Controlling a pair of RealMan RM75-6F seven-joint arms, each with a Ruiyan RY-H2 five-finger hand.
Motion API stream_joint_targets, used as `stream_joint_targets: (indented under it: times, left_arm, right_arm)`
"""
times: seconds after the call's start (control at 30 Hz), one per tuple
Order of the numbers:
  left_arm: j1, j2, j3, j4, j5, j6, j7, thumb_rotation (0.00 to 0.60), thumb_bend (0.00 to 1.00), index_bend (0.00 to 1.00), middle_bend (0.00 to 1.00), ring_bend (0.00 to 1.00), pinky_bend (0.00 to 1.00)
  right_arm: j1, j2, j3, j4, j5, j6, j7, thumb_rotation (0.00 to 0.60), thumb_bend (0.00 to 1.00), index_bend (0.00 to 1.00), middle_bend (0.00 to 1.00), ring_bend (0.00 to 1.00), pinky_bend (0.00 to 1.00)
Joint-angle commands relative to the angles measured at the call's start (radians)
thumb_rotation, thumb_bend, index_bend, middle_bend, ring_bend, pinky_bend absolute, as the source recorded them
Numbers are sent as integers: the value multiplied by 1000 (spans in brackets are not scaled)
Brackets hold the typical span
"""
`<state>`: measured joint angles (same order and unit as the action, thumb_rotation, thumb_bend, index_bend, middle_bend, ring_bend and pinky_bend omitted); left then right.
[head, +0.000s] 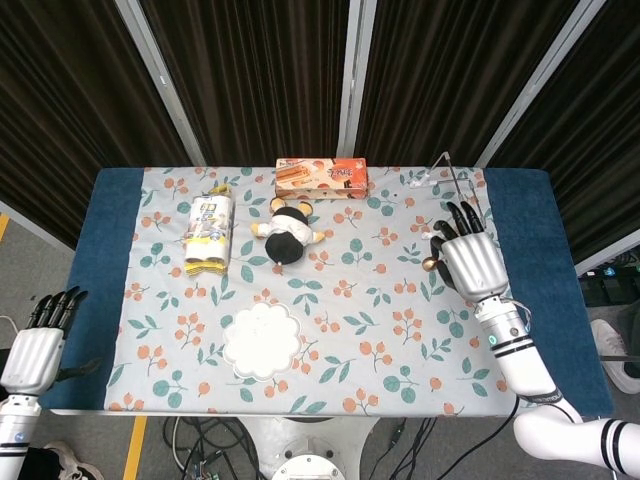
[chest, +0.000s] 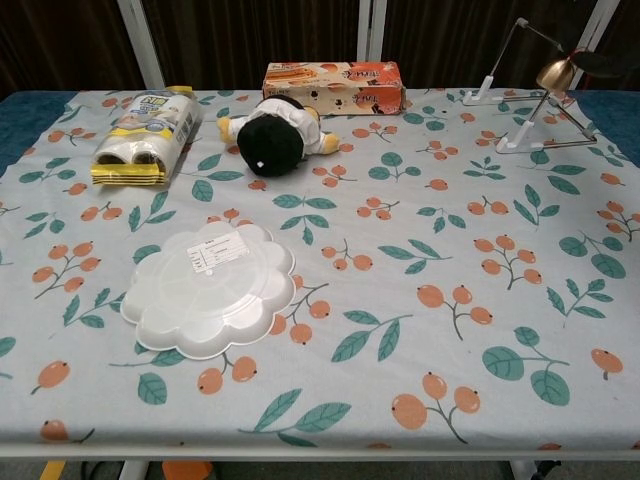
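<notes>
The left hand (head: 35, 350) was seen low at the near left, off the table edge, fingers straight and slightly apart, nothing held. Nearest on the floral tablecloth (head: 360, 330) lay a white scalloped plate (head: 261, 340). Further in, the right hand (head: 468, 258) hovered over the right side of the cloth, a small brass ball (chest: 553, 73) pinched at its fingertips — the ball sat at the hand's inner, thumb side, raised in front of the wire stand (chest: 520, 128) rather than resting on it. Mid-table, a black-and-white plush toy (head: 285, 233) and a yellow packet (head: 209, 234) were set apart. Farthest stood an orange box (head: 321, 177).
</notes>
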<state>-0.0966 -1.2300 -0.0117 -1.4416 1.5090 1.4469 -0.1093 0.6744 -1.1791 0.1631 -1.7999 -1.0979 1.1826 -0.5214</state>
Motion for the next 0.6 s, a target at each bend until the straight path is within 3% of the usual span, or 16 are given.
stream_joint_targets:
  times: [0.03,0.6]
  left_arm:
    - [0,-4,1,5,-3,-4,-5,600,19,42,0,0,15]
    - [-1,-14,3,22,0,-6,-18,600,19,42,0,0,15]
  right_arm:
    - [-17,-13,0,7,46,5,-41,600,433,744,297,0,0]
    - [-8,-66,-91,66,152,-116,-142,600,431,744,297,0,0]
